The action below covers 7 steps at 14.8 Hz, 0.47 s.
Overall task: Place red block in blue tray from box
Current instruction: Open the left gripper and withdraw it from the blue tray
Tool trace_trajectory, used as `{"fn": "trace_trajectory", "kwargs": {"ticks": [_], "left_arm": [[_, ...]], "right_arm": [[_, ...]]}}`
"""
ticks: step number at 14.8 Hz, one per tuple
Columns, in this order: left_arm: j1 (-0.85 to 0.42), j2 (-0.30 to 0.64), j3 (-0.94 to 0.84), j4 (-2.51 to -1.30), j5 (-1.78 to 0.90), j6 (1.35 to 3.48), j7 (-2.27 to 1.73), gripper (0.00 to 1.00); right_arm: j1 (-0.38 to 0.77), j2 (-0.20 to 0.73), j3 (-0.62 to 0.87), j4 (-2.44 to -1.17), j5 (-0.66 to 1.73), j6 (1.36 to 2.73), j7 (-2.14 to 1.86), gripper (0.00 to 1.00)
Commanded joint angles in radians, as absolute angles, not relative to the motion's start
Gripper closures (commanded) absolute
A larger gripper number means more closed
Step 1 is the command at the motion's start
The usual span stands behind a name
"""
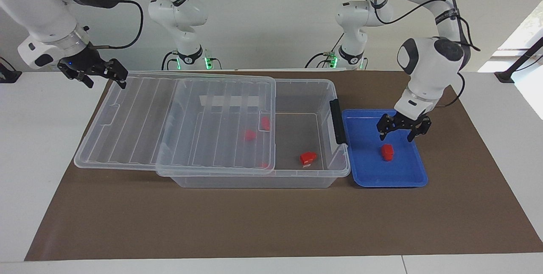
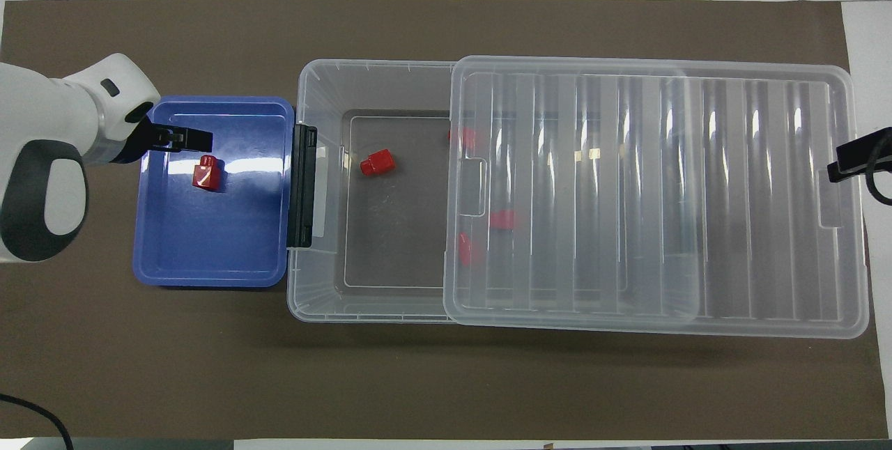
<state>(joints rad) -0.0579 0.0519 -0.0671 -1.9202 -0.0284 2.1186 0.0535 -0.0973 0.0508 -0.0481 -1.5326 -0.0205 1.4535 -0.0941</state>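
The red block [image 1: 387, 152] lies in the blue tray [image 1: 365, 176], in the half farther from the robots; it also shows in the overhead view [image 2: 207, 173] in the tray [image 2: 209, 255]. My left gripper [image 1: 398, 137] hangs well above the tray beside the block, open and empty; the overhead view shows the left gripper [image 2: 182, 136] too. The box [image 1: 297, 177] stands beside the tray, its black clip [image 1: 338, 121] toward it. Its ribbed lid [image 1: 169, 125] is slid toward the right arm's end. My right gripper [image 1: 105, 82] waits, open, by the lid's end.
A chunkier red piece [image 1: 308, 157] lies in the uncovered part of the box [image 2: 320, 304]. Several more red pieces [image 2: 502, 219] show through the lid [image 2: 655, 185]. A brown mat [image 1: 271, 223] covers the table.
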Motion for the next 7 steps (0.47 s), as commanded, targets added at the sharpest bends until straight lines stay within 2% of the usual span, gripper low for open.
{"fn": "trace_trajectory", "kwargs": {"ticks": [1,7], "left_arm": [[-0.041,0.015,-0.09,-1.798,-0.046,1.932,0.063,0.0],[-0.048,0.008,-0.08,-1.534,-0.046,1.573,0.064,0.0]], "right_arm": [[-0.103,0.026,-0.043,-1.565,-0.028,1.47,-0.089,0.0],[-0.101,0.023,-0.044,-1.565,-0.029,1.47,-0.091,0.0]]}}
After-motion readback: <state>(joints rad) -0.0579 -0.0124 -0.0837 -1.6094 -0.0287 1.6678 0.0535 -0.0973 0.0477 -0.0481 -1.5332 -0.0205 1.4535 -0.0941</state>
